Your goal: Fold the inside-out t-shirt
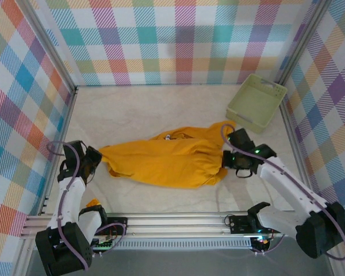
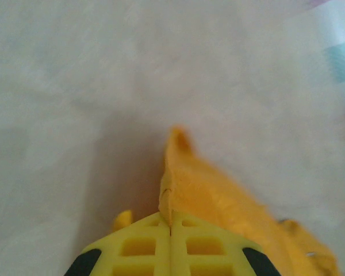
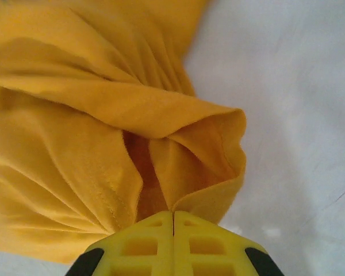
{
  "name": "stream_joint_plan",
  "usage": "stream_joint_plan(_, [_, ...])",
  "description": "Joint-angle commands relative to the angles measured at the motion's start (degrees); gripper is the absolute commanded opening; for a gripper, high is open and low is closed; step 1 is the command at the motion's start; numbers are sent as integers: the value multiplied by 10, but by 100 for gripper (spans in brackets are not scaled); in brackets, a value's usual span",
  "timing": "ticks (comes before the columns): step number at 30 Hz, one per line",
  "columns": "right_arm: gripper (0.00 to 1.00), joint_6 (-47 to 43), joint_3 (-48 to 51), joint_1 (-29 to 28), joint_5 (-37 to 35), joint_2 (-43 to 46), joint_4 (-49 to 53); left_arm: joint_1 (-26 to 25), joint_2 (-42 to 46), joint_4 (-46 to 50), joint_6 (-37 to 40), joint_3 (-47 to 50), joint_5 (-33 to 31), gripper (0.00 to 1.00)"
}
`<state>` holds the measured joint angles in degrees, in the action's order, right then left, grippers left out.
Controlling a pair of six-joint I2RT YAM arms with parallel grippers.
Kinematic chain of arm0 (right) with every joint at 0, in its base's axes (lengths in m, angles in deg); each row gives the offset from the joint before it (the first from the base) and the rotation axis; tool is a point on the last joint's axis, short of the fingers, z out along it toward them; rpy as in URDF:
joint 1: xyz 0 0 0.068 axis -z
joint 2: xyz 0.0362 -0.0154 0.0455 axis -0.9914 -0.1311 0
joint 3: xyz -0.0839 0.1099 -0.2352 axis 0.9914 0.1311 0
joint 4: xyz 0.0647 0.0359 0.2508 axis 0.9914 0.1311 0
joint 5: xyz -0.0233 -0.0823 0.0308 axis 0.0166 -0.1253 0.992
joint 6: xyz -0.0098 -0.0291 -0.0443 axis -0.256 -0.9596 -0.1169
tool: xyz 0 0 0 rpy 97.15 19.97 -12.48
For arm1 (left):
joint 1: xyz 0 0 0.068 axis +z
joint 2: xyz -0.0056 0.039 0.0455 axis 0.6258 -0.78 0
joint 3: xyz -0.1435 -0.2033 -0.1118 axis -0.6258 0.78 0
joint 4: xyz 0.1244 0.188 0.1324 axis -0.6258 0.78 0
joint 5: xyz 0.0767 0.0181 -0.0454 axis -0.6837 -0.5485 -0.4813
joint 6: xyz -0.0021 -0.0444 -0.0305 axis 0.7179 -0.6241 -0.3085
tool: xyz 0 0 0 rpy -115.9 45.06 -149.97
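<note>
Left tool: here's the left tool (image 1: 99,163), moving with the t-shirt's left tip. The fingers are pressed together with a thin pinch of orange cloth caught in the seam between them.
Left wrist look: the left tool (image 2: 171,217) shows yellow pads meeting flush. The t-shirt (image 2: 218,198) runs out from that seam as a narrow tail, its tip poking up just ahead.
T-shirt: the t-shirt (image 1: 167,161) lies bunched and rumpled in a long mustard-orange heap on the pale worktop (image 1: 138,109). It is strung between the two tools.
Right tool: over at the t-shirt's right end, the right tool (image 1: 225,160) is clamped on the cloth.
Right wrist look: the right tool (image 3: 172,217) has its pads closed on a thin pinch of cloth. The t-shirt (image 3: 75,144) fans away in deep pleats, and a stitched edge curls open like a pocket just ahead.
Basket: a pale green basket (image 1: 256,101) sits beyond the t-shirt's right end, toward the far corner. It is close to the cloth, but I can't tell whether they touch.
</note>
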<state>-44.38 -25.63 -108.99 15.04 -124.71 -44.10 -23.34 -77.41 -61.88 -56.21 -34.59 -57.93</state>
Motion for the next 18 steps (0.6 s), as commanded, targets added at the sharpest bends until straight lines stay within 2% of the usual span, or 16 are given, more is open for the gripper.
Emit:
stream_joint_plan(1, [0, 54, 45, 4, 73, -8, -63, 1, 2, 4, 17, 21, -6, 0])
stream_joint_plan(3, [9, 61, 57, 5, 77, -18, -68, 1, 5, 6, 19, 28, -13, 0])
stream_joint_plan(6, [28, 57, 49, 5, 63, -6, -53, 1, 11, 16, 22, 29, -22, 0])
stream_joint_plan(9, [39, 56, 40, 4, 30, 21, -29, 1, 18, 22, 23, 27, -28, 1])
stream_joint_plan(13, [43, 63, 42, 8, 0, 33, -14, 1, 26, 24, 23, 28, -34, 3])
stream_joint_plan(18, [41, 85, 45, 13, -17, 19, -14, 1, 23, 24, 23, 27, -32, 3])
